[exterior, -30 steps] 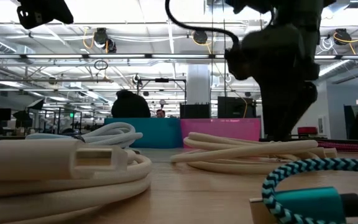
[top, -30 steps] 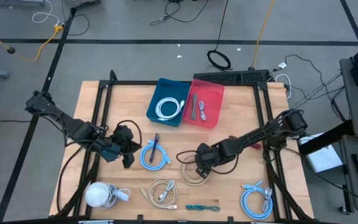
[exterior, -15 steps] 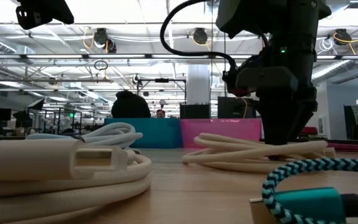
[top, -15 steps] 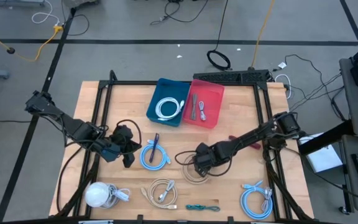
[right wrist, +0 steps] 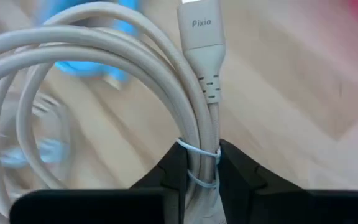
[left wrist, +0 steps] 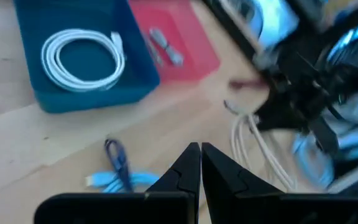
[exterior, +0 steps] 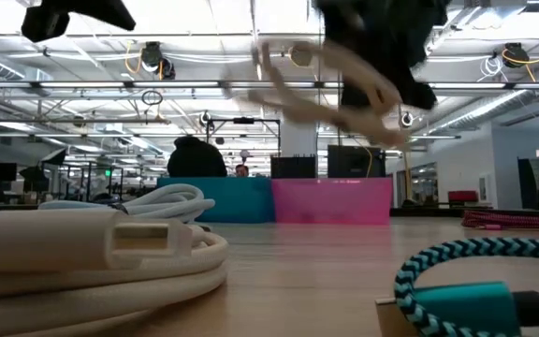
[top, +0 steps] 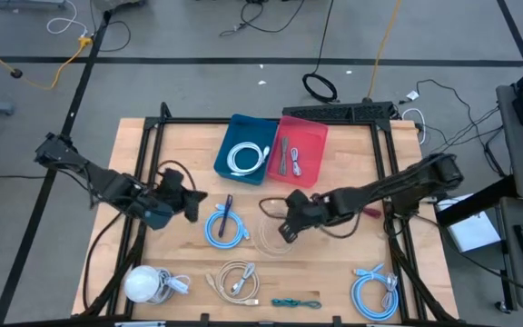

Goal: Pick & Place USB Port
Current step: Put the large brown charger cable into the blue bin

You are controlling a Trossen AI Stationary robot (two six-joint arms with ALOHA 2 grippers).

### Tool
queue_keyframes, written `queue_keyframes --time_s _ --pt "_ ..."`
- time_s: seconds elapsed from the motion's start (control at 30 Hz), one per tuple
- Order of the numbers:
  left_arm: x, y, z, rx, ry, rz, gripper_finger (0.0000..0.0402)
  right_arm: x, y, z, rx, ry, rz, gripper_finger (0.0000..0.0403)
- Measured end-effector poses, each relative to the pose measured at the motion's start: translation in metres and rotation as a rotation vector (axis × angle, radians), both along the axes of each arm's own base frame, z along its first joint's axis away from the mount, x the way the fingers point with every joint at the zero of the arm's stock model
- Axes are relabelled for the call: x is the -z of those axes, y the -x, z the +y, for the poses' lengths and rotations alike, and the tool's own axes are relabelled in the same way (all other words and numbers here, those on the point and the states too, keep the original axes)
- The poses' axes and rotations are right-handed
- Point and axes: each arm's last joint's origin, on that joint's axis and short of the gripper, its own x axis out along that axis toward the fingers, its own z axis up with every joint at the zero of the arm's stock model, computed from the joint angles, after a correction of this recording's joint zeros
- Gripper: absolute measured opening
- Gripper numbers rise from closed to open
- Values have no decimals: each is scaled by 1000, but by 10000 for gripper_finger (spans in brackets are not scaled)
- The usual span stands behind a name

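Note:
A beige coiled USB cable [right wrist: 104, 56] hangs from my right gripper [right wrist: 199, 163], which is shut on it above the table's middle [top: 286, 225]. The low view shows the coil [exterior: 316, 89] in the air under the dark gripper [exterior: 382, 37]. Its connector [right wrist: 199, 31] sticks out past the fingers. My left gripper [top: 192, 197] is shut on nothing, left of the middle, above a blue cable coil [top: 225, 225]. At the far edge stand a blue bin [top: 243, 148] and a pink bin [top: 300, 150]. My right gripper pinches several strands of the beige coil between its two fingers, at the thin tie [right wrist: 199, 152] just behind the connector. The strands run along the fingers. The coil is lifted clear of the table and loops out beyond the fingertips.
The blue bin holds a white cable [left wrist: 82, 59], the pink one small cables [top: 289, 159]. On the table lie another beige coil [top: 236, 277], a teal cable [top: 296, 302], a light blue coil [top: 375, 291] and a white round object [top: 142, 283]. A red thing [top: 368, 213] lies at the right.
My right gripper has shut on the beige coil and raised it off the table, drifting a little toward the far edge; the whole coil now hangs in the air. My left gripper has swung toward the far edge and turned to the right, still shut.

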Motion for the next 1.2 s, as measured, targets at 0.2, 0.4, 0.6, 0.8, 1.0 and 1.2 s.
queue_keyframes --time_s 0.2,0.4,0.6,0.8,1.0,1.2 --pt "-23 13 20 -63 52 -163 17 -77 9 -9 70 99 -320 49" --pt "-35 21 38 48 110 -495 17 -129 19 -15 128 190 -606 49" --pt "3 8 54 242 329 -899 17 -144 24 -20 179 296 -689 49" --pt "61 -9 62 203 577 -771 39 -132 18 -32 248 304 -613 49" --pt "46 -34 70 265 603 -724 162 -113 11 -48 292 247 -501 49" --pt "30 -60 84 269 489 -602 269 -106 -3 -57 258 196 -513 49"
